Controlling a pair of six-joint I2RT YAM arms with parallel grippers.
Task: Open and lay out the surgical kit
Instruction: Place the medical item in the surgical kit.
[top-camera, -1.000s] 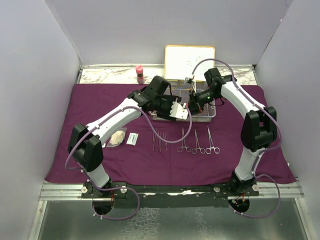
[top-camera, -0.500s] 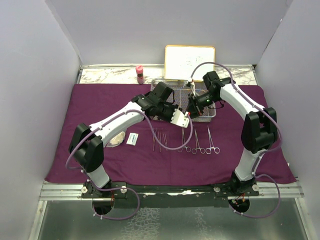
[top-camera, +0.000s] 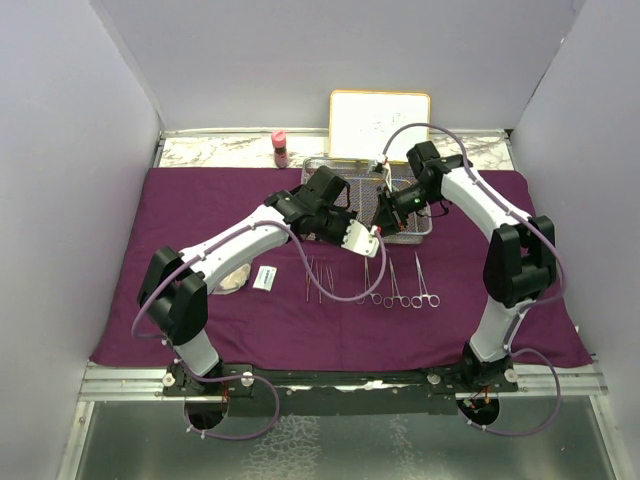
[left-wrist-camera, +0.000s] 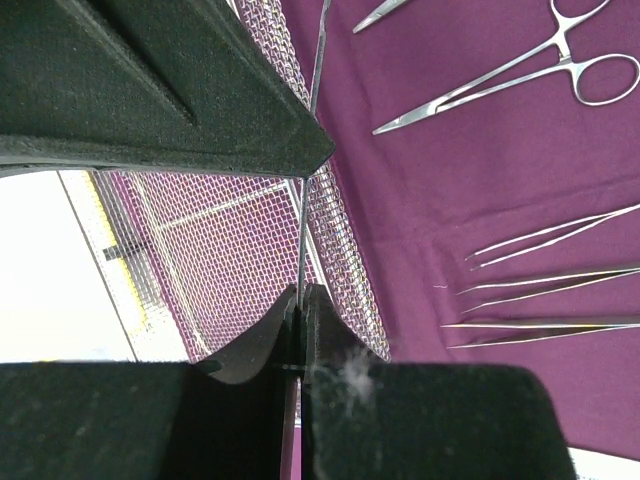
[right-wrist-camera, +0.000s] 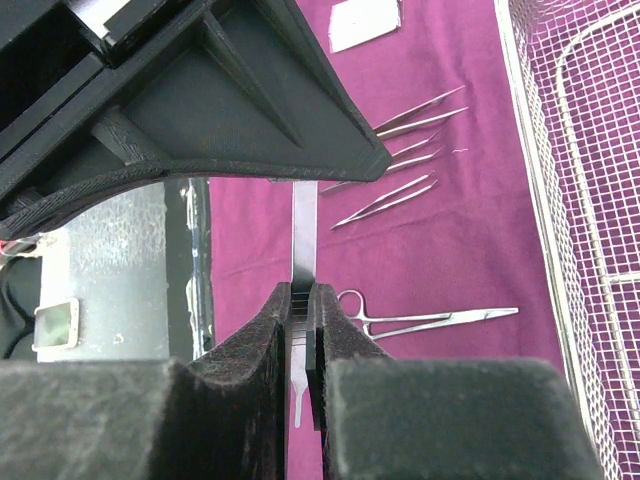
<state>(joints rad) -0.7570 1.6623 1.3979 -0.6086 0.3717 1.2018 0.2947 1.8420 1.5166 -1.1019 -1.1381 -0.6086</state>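
The dark purple cloth (top-camera: 200, 200) lies spread out, with the wire-mesh tray (top-camera: 420, 228) at its back centre. Over the tray's front edge, my left gripper (top-camera: 375, 238) and right gripper (top-camera: 383, 212) meet. Both are shut on one flat steel instrument (right-wrist-camera: 305, 230), which shows edge-on as a thin strip (left-wrist-camera: 303, 240) in the left wrist view. My left gripper (left-wrist-camera: 300, 295) pinches one end and my right gripper (right-wrist-camera: 303, 290) pinches the other. Tweezers (top-camera: 318, 280) and ring-handled clamps (top-camera: 397, 285) lie in a row on the cloth. Gauze (top-camera: 235, 275) and a white packet (top-camera: 265, 278) sit to their left.
A framed whiteboard (top-camera: 380, 125) leans on the back wall behind the tray. A pink-capped bottle (top-camera: 280, 148) stands to its left on the pale back strip. Grey walls close in both sides.
My left gripper moved down slightly beside the right gripper and shut on the steel instrument. The right gripper shifted slightly left, still shut on it.
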